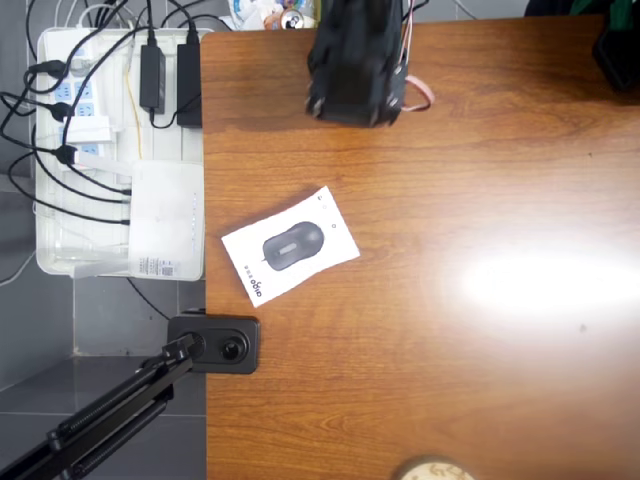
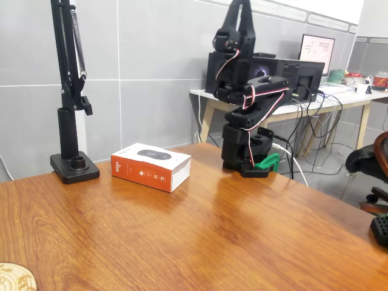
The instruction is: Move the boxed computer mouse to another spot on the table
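Box (image 1: 290,246) with the mouse picture lies flat on the counter (image 1: 450,380), near its left edge in the overhead view and turned at a slant to that edge. In the fixed view the box (image 2: 151,166) shows an orange-red long side facing the camera and a white short end, with the dark mouse printed on top. Nothing touches it.

Arm (image 2: 247,97) sits folded up at the far edge of the counter, well apart from the box. From overhead it is a dark block (image 1: 355,55) at the top of the picture with red and white wires. The gripper points straight up at the top of the arm, and I cannot tell whether it is open or closed.

A black lamp-style stand (image 2: 71,115) is clamped at the counter edge just beside the box. Off the counter, a white tray (image 1: 70,255) holds power strips, cables and a white router (image 1: 168,215). A round cork-like disc (image 2: 13,277) lies at the near edge.
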Motion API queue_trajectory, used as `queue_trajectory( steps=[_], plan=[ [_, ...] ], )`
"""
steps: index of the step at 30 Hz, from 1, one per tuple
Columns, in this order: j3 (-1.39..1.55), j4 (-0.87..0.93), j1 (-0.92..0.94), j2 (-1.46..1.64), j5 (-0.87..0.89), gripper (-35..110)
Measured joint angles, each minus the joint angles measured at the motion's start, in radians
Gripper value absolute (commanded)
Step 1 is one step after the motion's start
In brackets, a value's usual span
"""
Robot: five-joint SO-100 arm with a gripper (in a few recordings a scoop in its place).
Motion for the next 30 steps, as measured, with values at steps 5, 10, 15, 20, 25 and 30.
queue_trajectory(
  steps=[5,10,15,20,25,30],
  plan=[
    [-0.002,-0.014,-0.011,0.212,0.006,0],
    [0.002,-0.012,-0.078,0.239,0.144,0],
    [0.002,-0.012,-0.081,0.239,0.445,0],
    [0.002,-0.012,-0.087,0.239,0.417,0],
    [0.002,-0.012,-0.084,0.239,0.411,0],
    [0.002,-0.012,-0.086,0.239,0.408,0]
  ],
)
